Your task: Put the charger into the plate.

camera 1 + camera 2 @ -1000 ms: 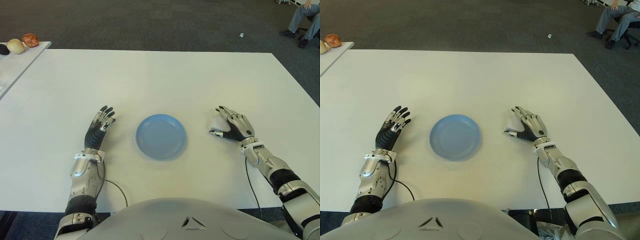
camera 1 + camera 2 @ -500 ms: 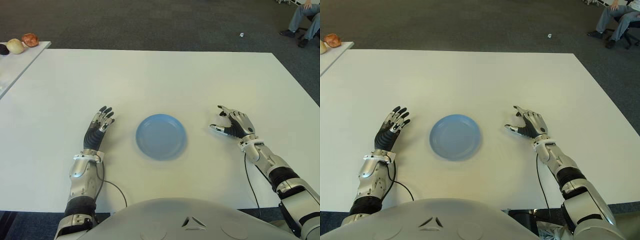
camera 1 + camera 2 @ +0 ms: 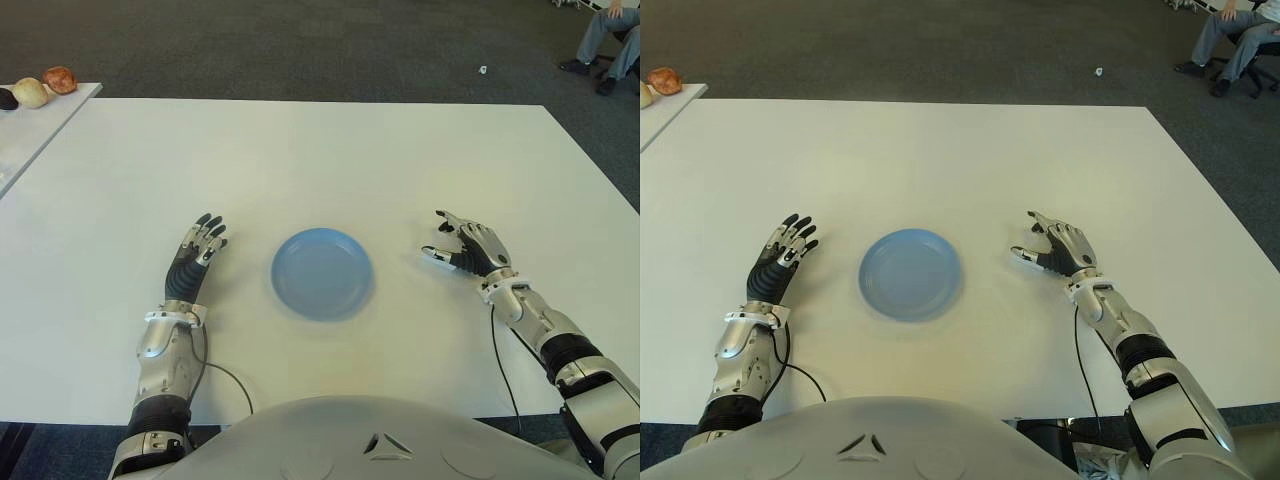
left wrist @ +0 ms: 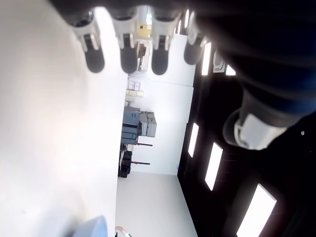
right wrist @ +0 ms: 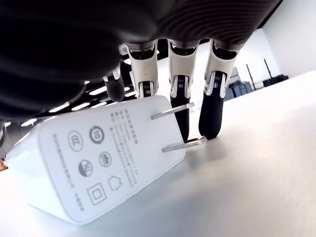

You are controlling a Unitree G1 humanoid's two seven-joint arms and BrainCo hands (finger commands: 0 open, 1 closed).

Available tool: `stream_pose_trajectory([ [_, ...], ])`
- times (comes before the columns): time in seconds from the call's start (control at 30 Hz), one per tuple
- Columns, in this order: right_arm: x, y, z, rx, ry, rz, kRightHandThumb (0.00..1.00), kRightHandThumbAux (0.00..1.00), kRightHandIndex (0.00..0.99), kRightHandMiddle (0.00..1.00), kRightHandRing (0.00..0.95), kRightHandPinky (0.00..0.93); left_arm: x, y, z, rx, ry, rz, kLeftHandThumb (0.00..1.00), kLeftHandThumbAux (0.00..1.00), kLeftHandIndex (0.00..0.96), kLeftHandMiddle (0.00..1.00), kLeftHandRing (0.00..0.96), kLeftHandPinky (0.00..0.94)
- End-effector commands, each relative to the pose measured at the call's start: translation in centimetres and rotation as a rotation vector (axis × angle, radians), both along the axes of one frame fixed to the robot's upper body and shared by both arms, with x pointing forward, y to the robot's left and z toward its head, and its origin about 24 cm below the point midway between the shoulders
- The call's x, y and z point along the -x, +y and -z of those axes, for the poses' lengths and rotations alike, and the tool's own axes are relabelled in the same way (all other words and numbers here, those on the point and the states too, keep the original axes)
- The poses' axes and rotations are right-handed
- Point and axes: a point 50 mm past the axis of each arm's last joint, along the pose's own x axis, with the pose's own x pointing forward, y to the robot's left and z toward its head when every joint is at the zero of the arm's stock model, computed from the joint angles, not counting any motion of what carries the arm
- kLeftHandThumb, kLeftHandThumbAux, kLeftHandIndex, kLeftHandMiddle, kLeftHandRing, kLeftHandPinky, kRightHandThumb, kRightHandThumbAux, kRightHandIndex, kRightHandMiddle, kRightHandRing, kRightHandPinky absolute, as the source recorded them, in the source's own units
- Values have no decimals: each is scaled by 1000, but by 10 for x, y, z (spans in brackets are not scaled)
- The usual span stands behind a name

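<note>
Since a second ago, right hand lifted and curled over charger on counter, right of plate; not yet gripped. Left hand open, idle. Light, rigid, slick; best pinched across flat sides.

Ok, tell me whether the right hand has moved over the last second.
Yes, slightly: the right hand tilted up over the white charger, staying right of the round blue plate.
</note>
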Motion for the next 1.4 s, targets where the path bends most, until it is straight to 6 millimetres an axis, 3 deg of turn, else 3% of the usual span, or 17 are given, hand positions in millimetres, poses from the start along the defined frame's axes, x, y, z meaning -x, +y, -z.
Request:
stream_pose_trajectory([
  [0.03,38,11,42,18,278,-66,477,238,110,331,338,348,38,-8,38,77,240,-17,0,527,85,119,109,132],
  [0.4,38,12,41,35,279,-84,497,256,162,357,351,352,37,-7,37,70,236,-21,0,520,88,121,109,127],
  [0.63,38,12,40,53,275,-104,499,248,134,343,338,334,37,-7,37,66,230,-14,0,519,90,123,108,121],
  [1.1,38,11,40,88,253,-112,450,224,101,161,118,83,36,-7,38,76,237,-13,0,537,94,129,114,129],
  [1.4,39,11,40,182,213,-124,380,211,75,58,20,10,36,-6,37,65,244,-13,0,536,90,126,112,123],
])
